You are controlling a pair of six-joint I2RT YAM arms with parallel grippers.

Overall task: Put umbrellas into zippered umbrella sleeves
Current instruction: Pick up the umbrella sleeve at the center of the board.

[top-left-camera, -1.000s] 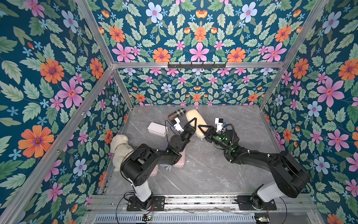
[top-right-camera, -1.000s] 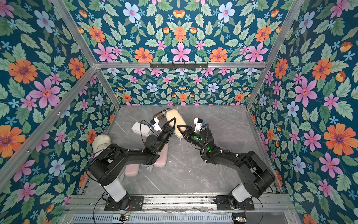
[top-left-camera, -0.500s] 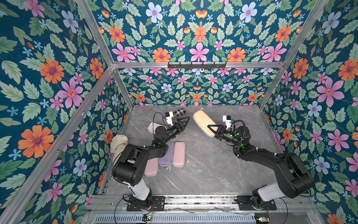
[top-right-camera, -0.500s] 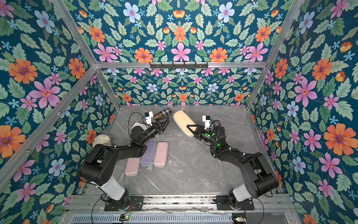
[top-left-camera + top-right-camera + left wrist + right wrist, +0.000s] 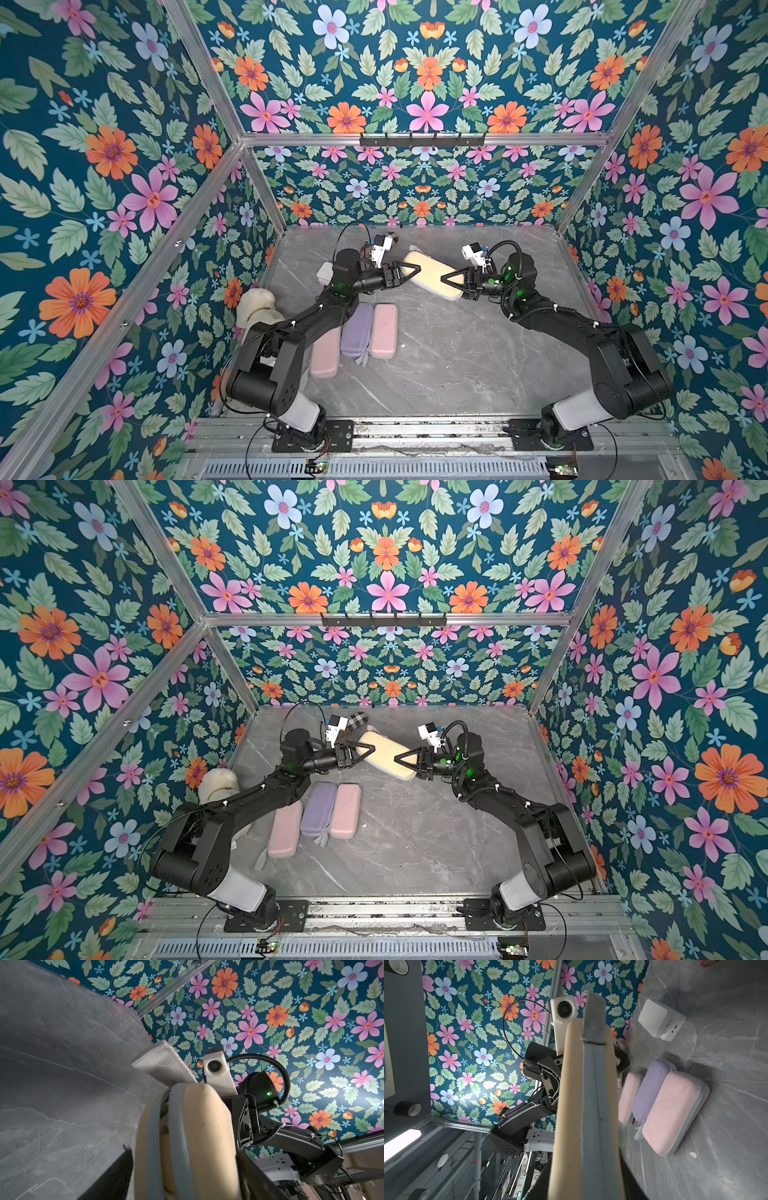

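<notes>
clamping the tan-yellow sleeve (image 5: pixel 432 274) aloft at 12 o'clock, right gripper (image 5: pixel 446 279) holds firm; left gripper (image 5: pixel 415 270), grip unclear, should pinch both halves squarely.

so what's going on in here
Both arms are on the tan-yellow sleeve toward the back of the table. The right gripper is shut on one end. The left gripper has its jaws around the other end, grip unclear. A pink sleeve, a lavender sleeve and a second pink sleeve lie closed side by side.
</notes>
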